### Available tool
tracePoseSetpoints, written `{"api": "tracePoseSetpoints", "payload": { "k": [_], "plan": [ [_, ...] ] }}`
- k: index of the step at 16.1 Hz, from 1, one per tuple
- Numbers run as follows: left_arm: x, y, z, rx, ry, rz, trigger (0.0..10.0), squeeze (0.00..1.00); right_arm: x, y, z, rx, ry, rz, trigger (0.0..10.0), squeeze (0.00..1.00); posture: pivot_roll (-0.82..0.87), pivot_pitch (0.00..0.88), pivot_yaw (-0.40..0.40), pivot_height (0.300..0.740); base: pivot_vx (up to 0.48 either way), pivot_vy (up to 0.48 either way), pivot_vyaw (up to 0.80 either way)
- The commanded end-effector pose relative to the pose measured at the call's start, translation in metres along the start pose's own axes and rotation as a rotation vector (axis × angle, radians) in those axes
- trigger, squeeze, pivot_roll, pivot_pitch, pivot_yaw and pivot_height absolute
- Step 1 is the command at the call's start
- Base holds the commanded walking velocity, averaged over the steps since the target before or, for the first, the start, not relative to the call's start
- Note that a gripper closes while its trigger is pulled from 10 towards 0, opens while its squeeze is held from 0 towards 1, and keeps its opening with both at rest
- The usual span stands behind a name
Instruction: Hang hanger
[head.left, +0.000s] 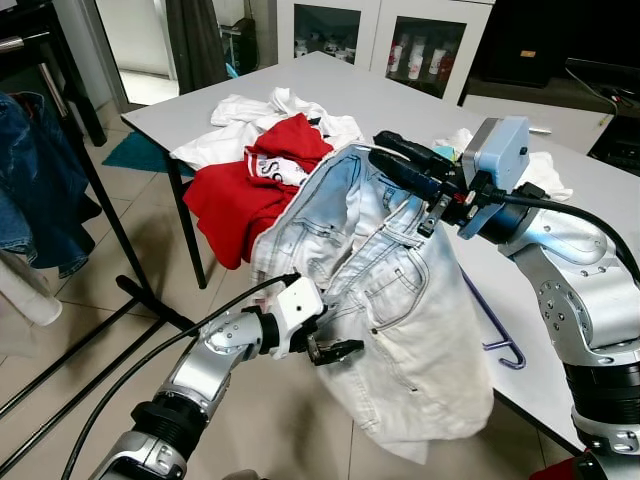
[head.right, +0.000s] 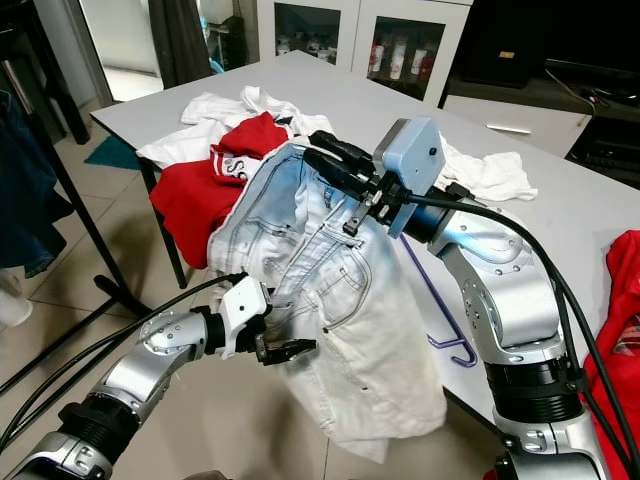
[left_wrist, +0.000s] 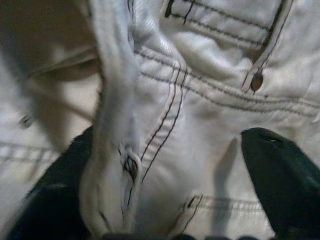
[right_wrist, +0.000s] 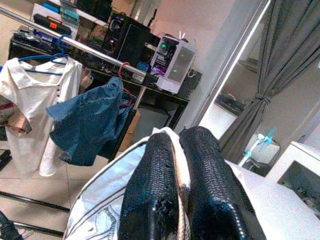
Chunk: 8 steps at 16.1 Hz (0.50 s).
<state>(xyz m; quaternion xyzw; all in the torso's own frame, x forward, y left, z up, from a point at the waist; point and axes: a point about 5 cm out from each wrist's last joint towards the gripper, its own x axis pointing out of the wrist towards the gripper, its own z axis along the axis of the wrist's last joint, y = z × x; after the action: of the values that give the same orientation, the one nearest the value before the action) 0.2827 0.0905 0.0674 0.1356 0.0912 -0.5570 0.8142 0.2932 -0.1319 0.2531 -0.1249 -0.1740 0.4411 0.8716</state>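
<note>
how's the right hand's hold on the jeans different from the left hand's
The right hand is high, above the table edge, fingers pinched shut on the jeans' waistband, carrying their weight. The left hand is low, beside the hanging jeans at pocket height, fingers spread apart with denim between them, not clamped. Both touch the same pale jeans.

I see a grey bench carrying a red garment that droops over its edge, with white clothes heaped behind it. A denim shirt and a white shirt hang from a rail (a glowing computer case stands beyond). Glass-fronted cabinets line the far wall.
</note>
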Motion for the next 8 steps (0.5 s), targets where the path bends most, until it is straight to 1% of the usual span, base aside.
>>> {"api": "tracePoseSetpoints", "payload": {
  "k": [1,4,5,6,7,8],
  "plan": [
    [0.0008,-0.0001,0.0050,0.009,-0.029,-0.007,0.0,0.00,0.0020,-0.0039,0.0175,-0.032,-0.064,-0.004,0.0,0.00,-0.01,0.000,-0.033,0.740,0.000,0.000,0.00],
    [0.0020,-0.0021,0.0050,0.008,-0.045,-0.011,0.0,0.00,0.0019,-0.0021,0.0162,-0.020,-0.058,-0.002,0.0,0.00,-0.01,0.000,-0.033,0.740,0.000,0.000,0.00],
    [0.0024,-0.0033,0.0078,0.003,-0.072,-0.022,0.0,0.00,0.0019,-0.0014,0.0131,-0.012,-0.049,-0.005,2.3,0.00,-0.01,0.000,-0.033,0.740,0.000,0.000,0.00],
    [0.0023,-0.0034,0.0089,0.002,-0.081,-0.025,0.0,0.00,0.0017,-0.0015,0.0117,-0.009,-0.045,-0.008,2.8,0.00,-0.01,0.000,-0.033,0.740,0.000,0.000,0.00],
    [0.0018,-0.0032,0.0104,0.002,-0.093,-0.029,0.0,0.00,0.0012,-0.0019,0.0097,-0.004,-0.040,-0.015,5.8,0.00,-0.01,0.000,-0.033,0.740,0.000,0.000,0.00],
    [0.0012,-0.0026,0.0120,-0.003,-0.109,-0.028,0.0,0.00,0.0007,-0.0030,0.0080,0.004,-0.035,-0.030,8.1,0.00,-0.01,0.000,-0.031,0.740,0.000,0.000,0.00]
  ]
}}
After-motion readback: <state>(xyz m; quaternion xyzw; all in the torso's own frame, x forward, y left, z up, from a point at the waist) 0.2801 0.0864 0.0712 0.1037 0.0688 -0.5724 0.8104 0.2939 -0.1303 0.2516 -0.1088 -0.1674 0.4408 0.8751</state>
